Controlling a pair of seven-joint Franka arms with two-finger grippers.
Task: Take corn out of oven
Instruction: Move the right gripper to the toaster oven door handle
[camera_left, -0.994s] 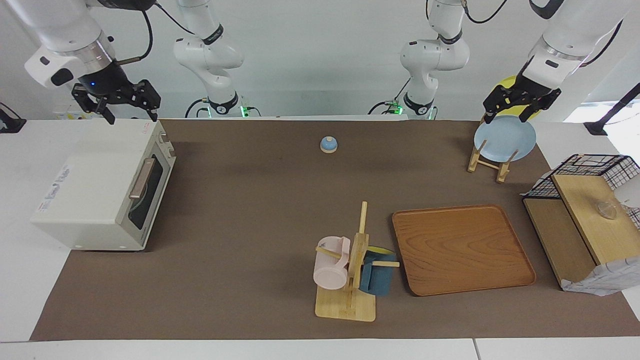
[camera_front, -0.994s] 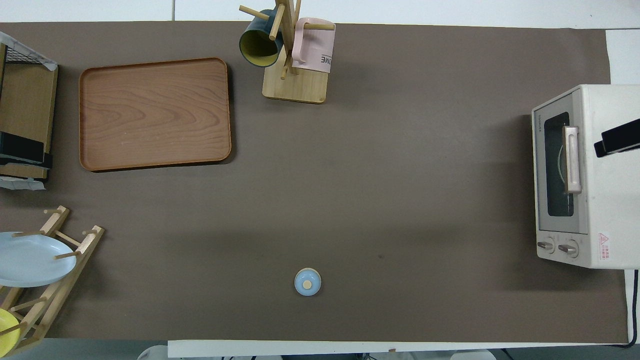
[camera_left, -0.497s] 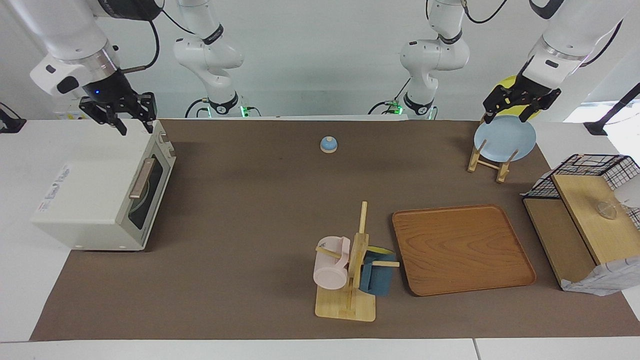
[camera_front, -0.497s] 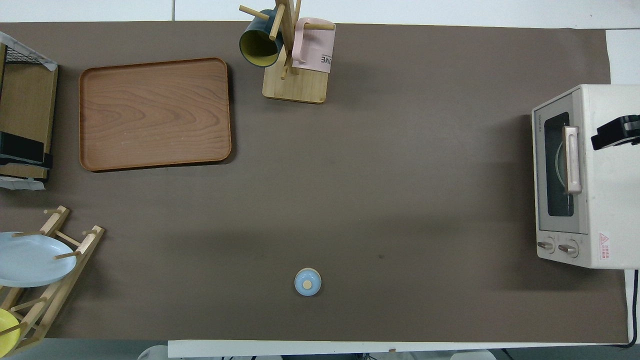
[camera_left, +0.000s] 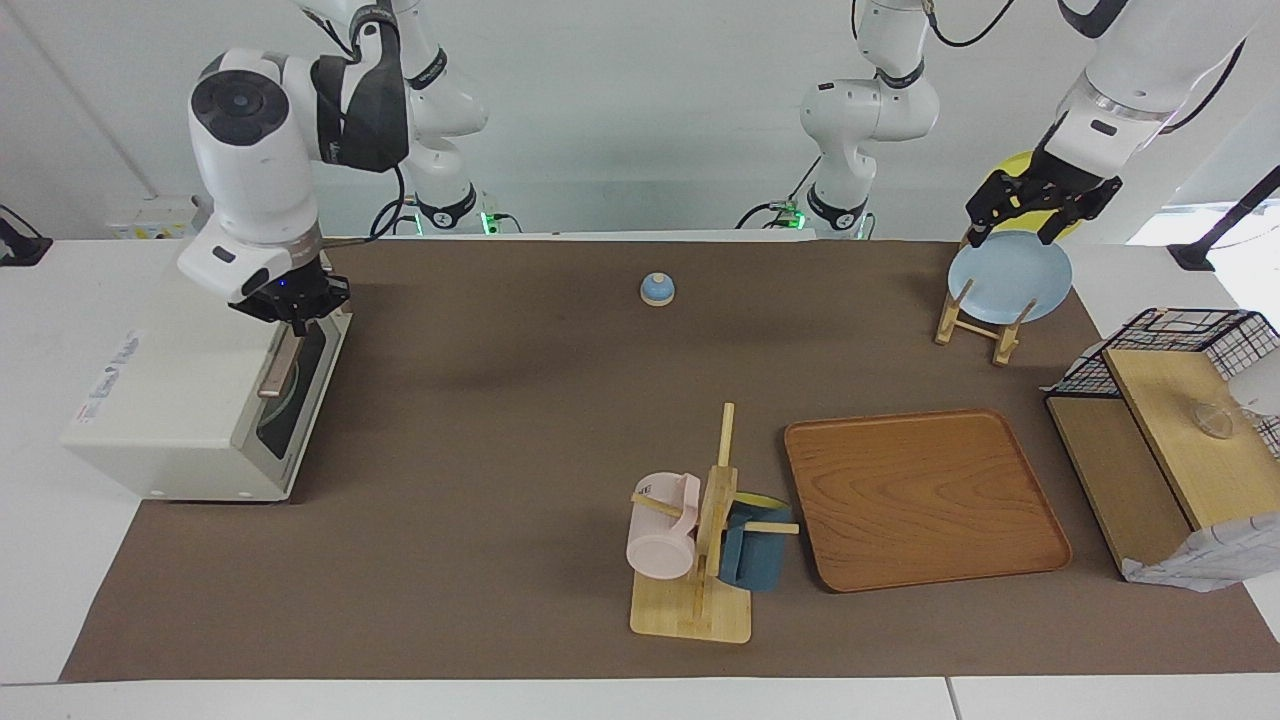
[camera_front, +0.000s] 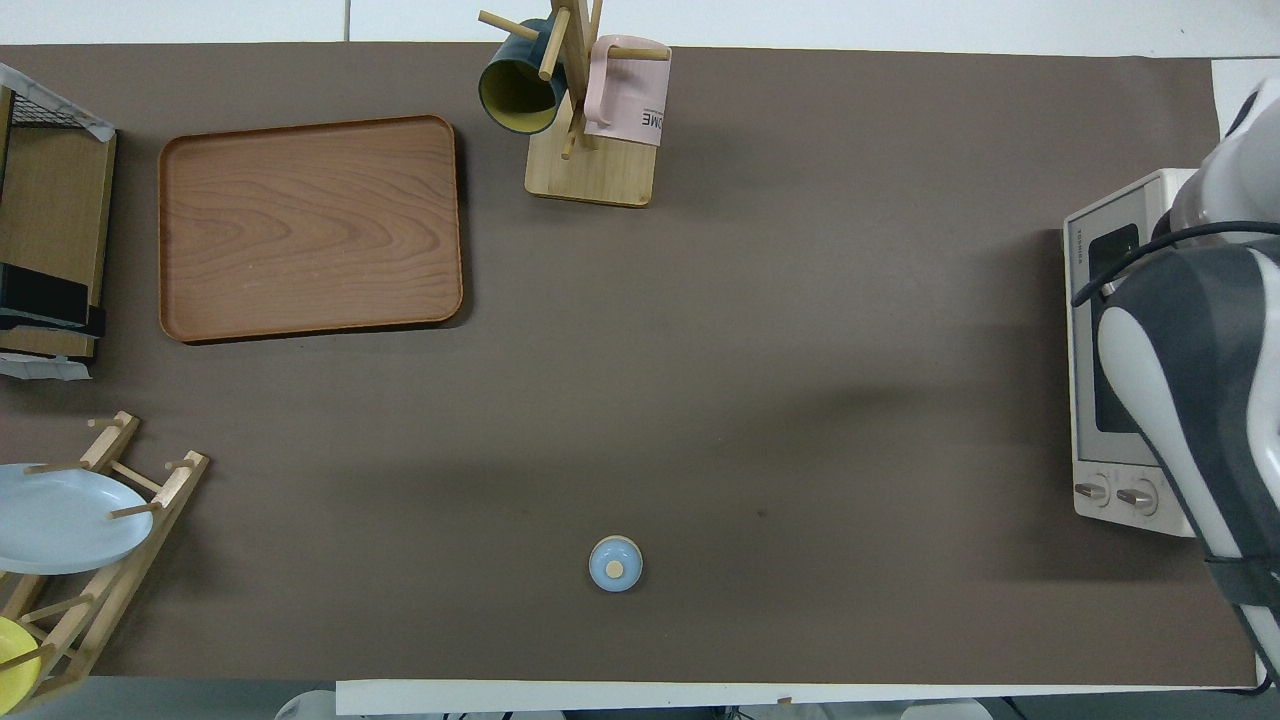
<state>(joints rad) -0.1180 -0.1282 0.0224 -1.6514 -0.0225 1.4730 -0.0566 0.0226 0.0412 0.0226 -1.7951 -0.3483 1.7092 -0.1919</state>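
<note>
The cream-white oven (camera_left: 170, 390) stands at the right arm's end of the table with its dark glass door shut. It also shows in the overhead view (camera_front: 1082, 380). The corn is hidden; I see none of it through the glass. My right gripper (camera_left: 292, 312) points down at the end of the oven's bar handle (camera_left: 278, 368) that is nearer to the robots. In the overhead view the right arm (camera_front: 1190, 380) covers the gripper and most of the door. My left gripper (camera_left: 1015, 235) hangs open over the plate rack and waits.
A pale blue plate (camera_left: 1008, 278) and a yellow plate stand in a wooden rack. A wooden tray (camera_left: 925, 497), a mug tree (camera_left: 700, 540) with two mugs, a small blue knob (camera_left: 657, 289) and a black wire basket (camera_left: 1170, 350) are on the table.
My right arm has swung from above the oven's top corner down to the door handle, its wrist tilting a little away from straight down. The left arm has not moved.
</note>
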